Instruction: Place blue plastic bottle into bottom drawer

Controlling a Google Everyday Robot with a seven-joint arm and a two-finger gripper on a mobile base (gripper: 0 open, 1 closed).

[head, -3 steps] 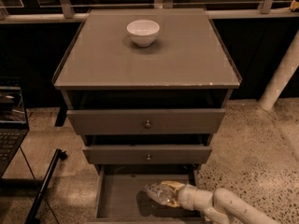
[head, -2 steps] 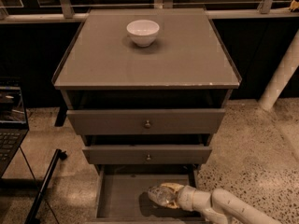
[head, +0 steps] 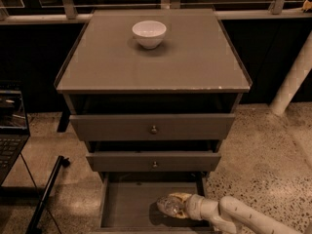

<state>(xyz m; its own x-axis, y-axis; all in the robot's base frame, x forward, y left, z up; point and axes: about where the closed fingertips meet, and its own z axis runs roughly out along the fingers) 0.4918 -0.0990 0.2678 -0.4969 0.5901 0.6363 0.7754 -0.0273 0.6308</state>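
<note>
The bottom drawer (head: 127, 204) is pulled open below the two knobbed drawers, and its flat grey floor shows. My gripper (head: 173, 206) reaches in from the lower right on a white arm and sits over the right part of the drawer floor. It is shut on the blue plastic bottle (head: 167, 206), a small clear bottle lying sideways between the yellowish fingers (head: 178, 197). The bottle is low over the drawer floor with a shadow under it. I cannot tell if it touches the floor.
A white bowl (head: 149, 33) stands on the cabinet top (head: 195, 62). The top drawer (head: 153, 126) and middle drawer (head: 153, 162) are partly pulled out above the bottom one. A laptop (head: 9, 130) and a black stand leg (head: 46, 194) are at the left. A white post (head: 292, 82) stands at the right.
The gripper and the bottle have dropped very slightly inside the bottom drawer. Nothing else has moved.
</note>
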